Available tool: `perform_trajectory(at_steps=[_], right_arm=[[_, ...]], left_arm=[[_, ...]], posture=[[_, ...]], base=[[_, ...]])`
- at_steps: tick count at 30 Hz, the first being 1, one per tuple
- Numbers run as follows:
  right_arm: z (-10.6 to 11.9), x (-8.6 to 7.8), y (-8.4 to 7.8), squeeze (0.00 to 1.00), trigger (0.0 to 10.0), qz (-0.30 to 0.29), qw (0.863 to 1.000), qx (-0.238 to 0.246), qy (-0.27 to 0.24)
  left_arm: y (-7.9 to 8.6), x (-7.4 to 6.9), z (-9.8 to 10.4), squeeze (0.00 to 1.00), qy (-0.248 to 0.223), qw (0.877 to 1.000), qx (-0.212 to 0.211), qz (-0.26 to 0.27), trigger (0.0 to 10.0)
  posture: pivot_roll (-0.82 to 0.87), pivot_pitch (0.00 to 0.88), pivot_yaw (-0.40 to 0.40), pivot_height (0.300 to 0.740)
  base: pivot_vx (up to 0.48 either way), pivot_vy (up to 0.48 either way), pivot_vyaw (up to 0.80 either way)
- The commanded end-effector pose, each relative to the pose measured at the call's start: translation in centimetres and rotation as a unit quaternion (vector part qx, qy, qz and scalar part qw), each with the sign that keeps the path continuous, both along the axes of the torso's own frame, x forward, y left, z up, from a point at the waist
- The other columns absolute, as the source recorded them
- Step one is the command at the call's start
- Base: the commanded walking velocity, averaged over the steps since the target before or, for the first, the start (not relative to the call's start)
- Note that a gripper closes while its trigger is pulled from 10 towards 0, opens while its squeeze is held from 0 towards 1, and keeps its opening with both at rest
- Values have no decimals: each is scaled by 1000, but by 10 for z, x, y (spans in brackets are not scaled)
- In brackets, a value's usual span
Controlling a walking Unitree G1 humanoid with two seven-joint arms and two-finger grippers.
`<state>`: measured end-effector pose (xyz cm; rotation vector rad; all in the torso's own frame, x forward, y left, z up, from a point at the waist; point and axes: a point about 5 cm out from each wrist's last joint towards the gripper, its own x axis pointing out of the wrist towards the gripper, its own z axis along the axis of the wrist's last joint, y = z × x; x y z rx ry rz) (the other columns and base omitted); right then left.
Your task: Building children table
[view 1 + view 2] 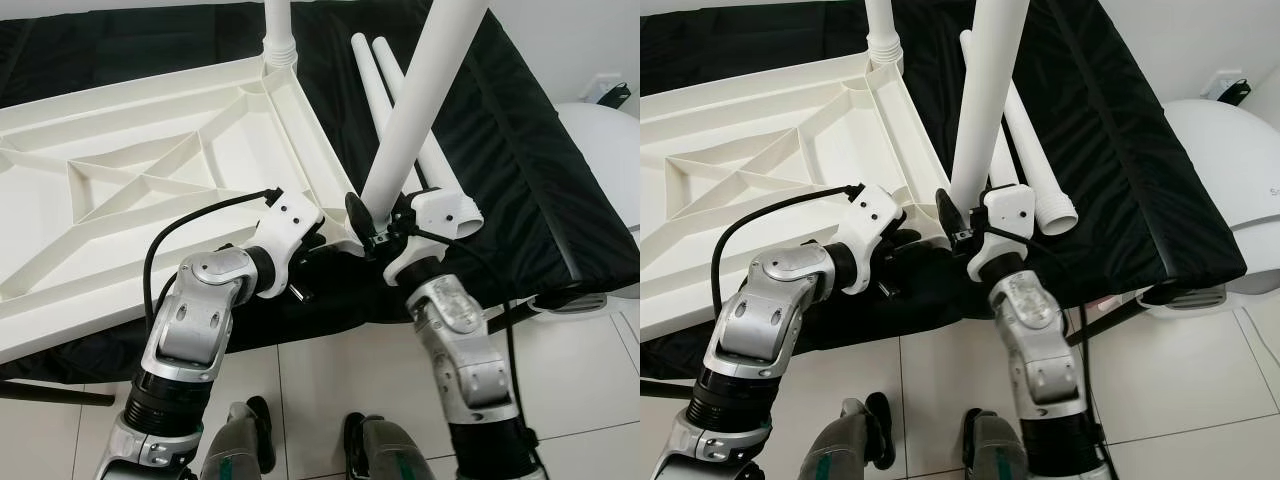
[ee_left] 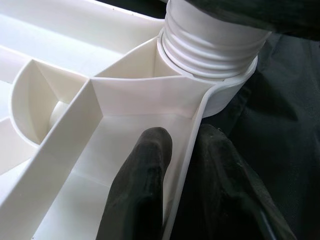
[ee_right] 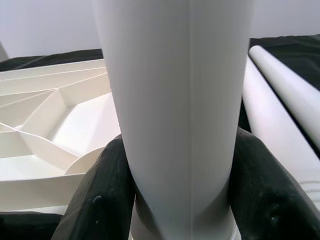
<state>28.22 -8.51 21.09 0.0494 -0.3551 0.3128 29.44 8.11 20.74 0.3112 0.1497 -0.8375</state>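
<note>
On the black-covered bed (image 1: pixel 520 150) before me, the white tabletop (image 1: pixel 120 190) lies upside down, ribs facing up, so the corner sockets are open for the legs. One leg (image 1: pixel 278 30) already stands in the far corner socket. Two spare legs (image 1: pixel 1035 150) lie side by side on the black cover, just beside the tabletop's edge, within my reach for later.

My right tool (image 1: pixel 385 225) is clamped around a third leg (image 1: pixel 425 90) near its lower end, one finger (image 3: pixel 100 200) on each side of the tube. I hold it tilted over the near corner socket, which I judge is the step of seating and screwing it in. Its threaded end (image 2: pixel 215 45) sits in that socket's collar.

My left tool (image 2: pixel 175 195) is pinched together on the tabletop's thin rim beside that socket, one finger inside the wall, one outside, likely to keep the tabletop from sliding while the leg goes in.
</note>
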Motion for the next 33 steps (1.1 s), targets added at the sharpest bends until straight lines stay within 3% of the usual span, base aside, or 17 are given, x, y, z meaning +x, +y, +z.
perform_trajectory(at_steps=[1, 3, 10, 11, 12, 13, 15, 16, 23, 25, 27, 28, 30, 33], right_arm=[[-14, -1, 4, 0, 0, -6, 999, 8, 36], [-16, -4, 11, 0, 0, -16, 999, 12, 42], [-16, -4, 9, 0, 0, -36, 998, 23, 49], [-16, -4, 11, 0, 6510, -33, 998, 26, 48], [-16, -4, 11, 0, 6510, -33, 998, 26, 48], [-15, -4, 12, 0, 10000, -25, 998, 30, 46], [-14, -4, 13, 0, 10000, -19, 998, 33, 45], [-13, -4, 12, 1000, 10000, -16, 998, 32, 42], [-6, 0, 2, 1000, 10000, 22, 999, 25, 25], [-1, 6, -11, 1000, 10000, 70, 997, -2, 10], [-1, 6, -11, 1000, 10000, 70, 997, -2, 10], [5, 15, -24, 1000, 10000, 121, 992, -38, -1], [5, 15, -24, 1000, 10000, 121, 992, -38, -1], [10, 27, -40, 1000, 10000, 165, 984, -62, 4]], left_arm=[[1, 0, -4, 0, -2, 999, -8, 40, 10000], [2, 0, -3, 0, -2, 999, -9, 42, 10000], [4, 0, -3, 0, -3, 999, -7, 47, 10000], [4, 0, -3, 0, -3, 999, -7, 48, 10000], [4, 0, -3, 0, -3, 999, -7, 48, 10000], [4, 0, -3, 0, -3, 999, -7, 49, 10000], [4, 0, -3, 0, -3, 999, -7, 50, 10000], [4, 0, -3, 0, -3, 999, -8, 50, 10000], [5, 0, -3, 0, -2, 999, -9, 51, 10000], [4, 0, -3, 0, -2, 999, -10, 51, 10000], [4, 0, -3, 0, -2, 999, -10, 51, 10000], [4, 1, -3, 0, -2, 999, -11, 51, 10000], [4, 1, -3, 0, -2, 999, -11, 51, 10000], [4, 1, -2, 0, -3, 999, -12, 51, 10000]], posture=[[-20, 215, -39, 740], [-12, 218, -39, 740], [-11, 222, -39, 740], [-10, 224, -39, 740], [-10, 224, -39, 740], [-11, 226, -39, 740], [-11, 226, -39, 740], [-12, 228, -39, 740], [-16, 230, -41, 740], [-20, 230, -42, 740], [-20, 230, -42, 740], [-23, 229, -41, 740], [-23, 229, -41, 740], [-22, 227, -40, 740]], base=[[0, 0, 0], [0, 0, 0], [0, 0, 0], [0, 0, 0], [0, 0, 0], [0, 0, 0], [0, 0, 0], [0, 0, 0], [0, 0, 0], [0, 0, 0], [0, 0, 0], [0, 0, 0], [0, 0, 0], [0, 0, 0]])
